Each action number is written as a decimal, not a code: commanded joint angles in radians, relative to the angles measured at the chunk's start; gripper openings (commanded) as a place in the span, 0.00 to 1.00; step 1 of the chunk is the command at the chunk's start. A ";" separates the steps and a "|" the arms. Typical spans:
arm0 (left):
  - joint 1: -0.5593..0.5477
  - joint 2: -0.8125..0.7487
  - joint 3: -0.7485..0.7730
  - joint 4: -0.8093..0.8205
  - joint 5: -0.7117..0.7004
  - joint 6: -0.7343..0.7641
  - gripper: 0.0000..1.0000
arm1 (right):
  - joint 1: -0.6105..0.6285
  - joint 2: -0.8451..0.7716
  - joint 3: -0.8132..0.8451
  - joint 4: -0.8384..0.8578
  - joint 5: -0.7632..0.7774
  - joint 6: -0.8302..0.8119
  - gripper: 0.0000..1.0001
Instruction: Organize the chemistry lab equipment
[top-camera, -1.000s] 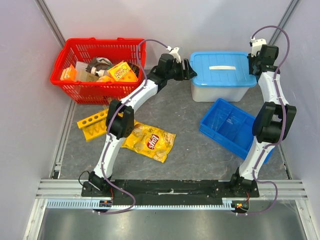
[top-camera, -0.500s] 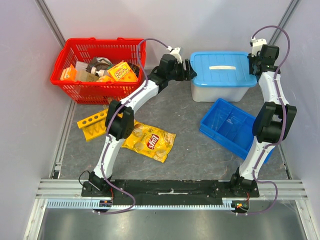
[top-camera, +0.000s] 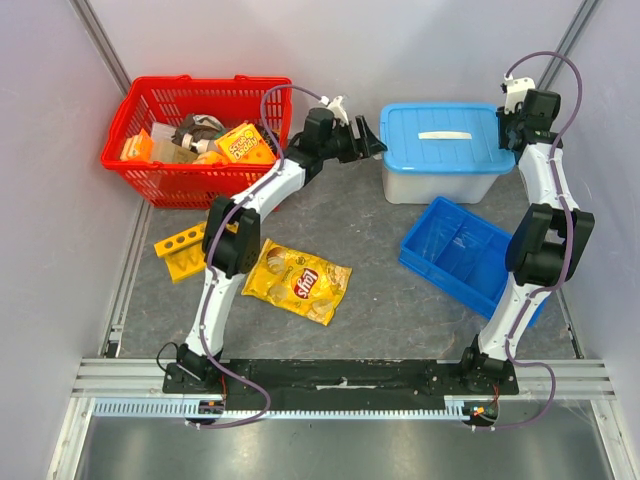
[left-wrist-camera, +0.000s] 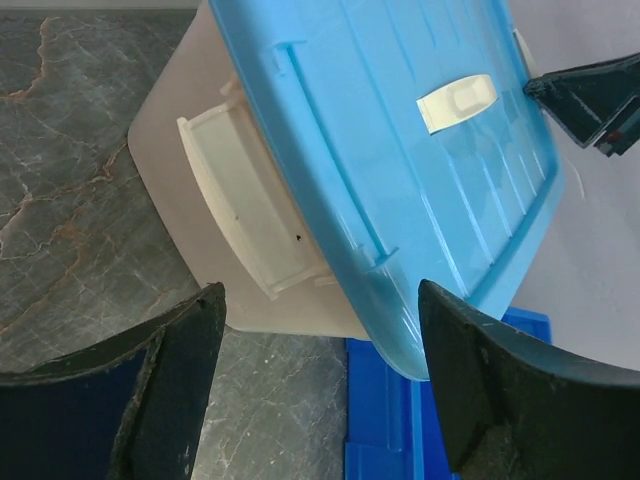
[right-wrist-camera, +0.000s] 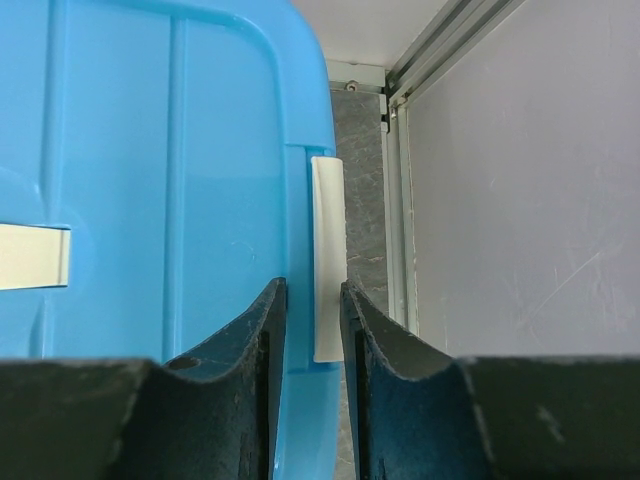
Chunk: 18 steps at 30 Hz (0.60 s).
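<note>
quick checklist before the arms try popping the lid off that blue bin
1. left gripper open: ok, fingers wide apart.
2. left gripper touching the left latch: not ok, it is short of the latch.
3. right gripper gripping the right latch: cannot tell, fingers nearly closed over it.
4. blue lid free of things on top: ok.
5. blue tray ready to receive items: ok, looks empty.
</note>
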 joint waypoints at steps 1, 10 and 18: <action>0.002 0.036 0.027 0.085 0.069 -0.092 0.84 | -0.021 -0.036 -0.011 0.018 0.015 0.002 0.35; 0.002 0.110 0.060 0.229 0.122 -0.227 0.84 | -0.023 -0.034 -0.014 0.020 0.015 0.008 0.35; 0.000 0.162 0.061 0.396 0.138 -0.315 0.84 | -0.023 -0.032 -0.020 0.023 -0.019 0.014 0.35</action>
